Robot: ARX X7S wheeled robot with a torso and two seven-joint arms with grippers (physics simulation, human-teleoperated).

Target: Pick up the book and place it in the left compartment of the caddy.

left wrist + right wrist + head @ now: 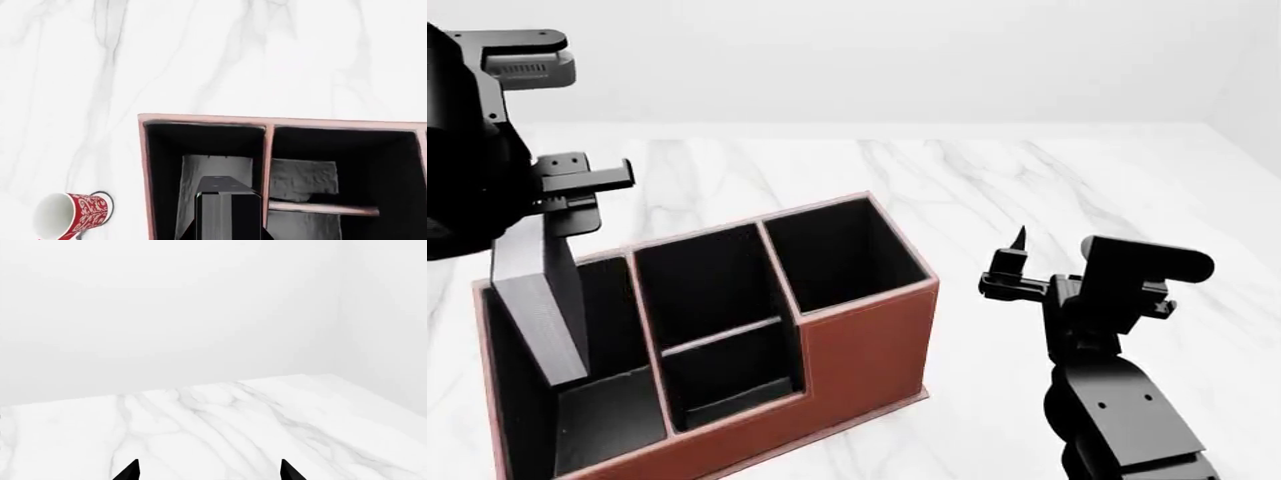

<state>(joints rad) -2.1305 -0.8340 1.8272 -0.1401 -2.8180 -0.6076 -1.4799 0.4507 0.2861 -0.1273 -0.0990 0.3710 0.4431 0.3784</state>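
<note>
The thick rectangular black-covered book (541,305) hangs tilted in our left tool (561,205), its lower end already down inside the left compartment (601,420), the long black-lined slot at the 9 o'clock end of the reddish-brown leather-like caddy (868,345). In the head view the book hangs clear of that slot's outer wall and its bottom edge seems close to the floor, though we cannot tell whether it touches. The left wrist view looks straight down the book's edge (227,212) into the same slot (200,145), with the divided middle sections beside it.

We judge that we are in the placing step, nearly at its end. The left tool is clenched on the book's upper end. What the next move calls for, in our view, is a short lowering until the book rests, then opening the tool and lifting straight up so the fingers clear the wall.

Our right tool (1014,262) waits at about 3 o'clock of the caddy, well apart, spread wide and empty over the white marble bench (1028,180). A red patterned mug (73,215) lies on its side near the caddy.
</note>
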